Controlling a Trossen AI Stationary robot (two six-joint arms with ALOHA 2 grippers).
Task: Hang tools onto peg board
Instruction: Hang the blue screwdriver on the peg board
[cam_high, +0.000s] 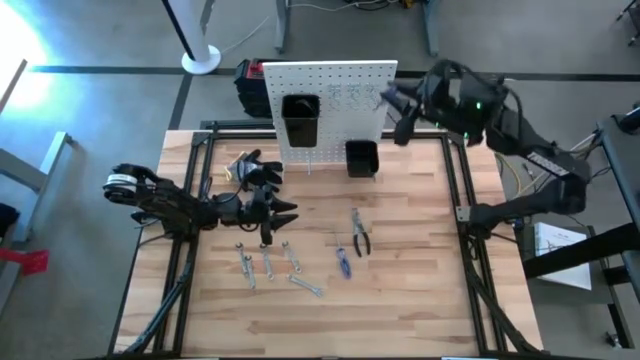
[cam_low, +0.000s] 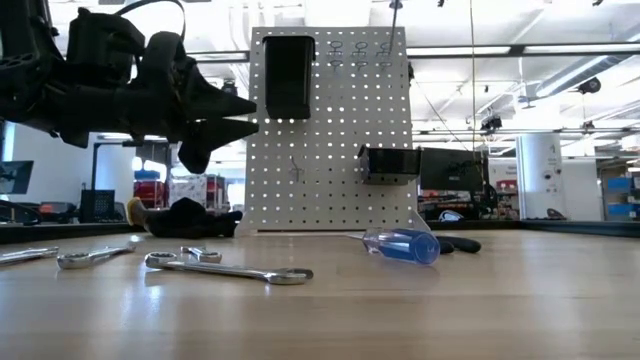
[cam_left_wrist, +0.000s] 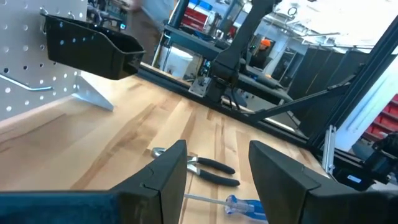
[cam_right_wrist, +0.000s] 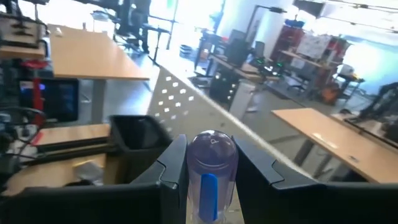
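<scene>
The white peg board (cam_high: 330, 100) stands at the table's far edge with two black bins (cam_high: 300, 120) (cam_high: 361, 158); several empty wire tool holders are fixed near its top (cam_low: 345, 55). My right gripper (cam_high: 393, 108) is up at the board's top right corner, shut on a blue-handled screwdriver (cam_right_wrist: 211, 165). My left gripper (cam_high: 280, 215) hovers open and empty above the table's left middle, over several silver wrenches (cam_high: 268, 262). It also shows in the low view (cam_low: 225, 115). Dark-handled pliers (cam_high: 360, 240) and another blue screwdriver (cam_high: 343, 262) lie flat on the table. My right gripper pinches the screwdriver's handle (cam_right_wrist: 210, 180) between its two fingers (cam_right_wrist: 171, 171), one on each side. The handle lies along the fingers, its clear butt end (cam_right_wrist: 211, 146) at the fingertips. The shaft is out of the right wrist view. The screwdriver is lifted clear, above the board's top.
Black work gloves (cam_high: 255, 168) lie to the left of the board's foot. A bare metal hook (cam_left_wrist: 25, 84) sticks out of the board beside the lower bin (cam_left_wrist: 93, 40). The table's near half is bare wood (cam_high: 400, 310). Black frame rails run along both sides.
</scene>
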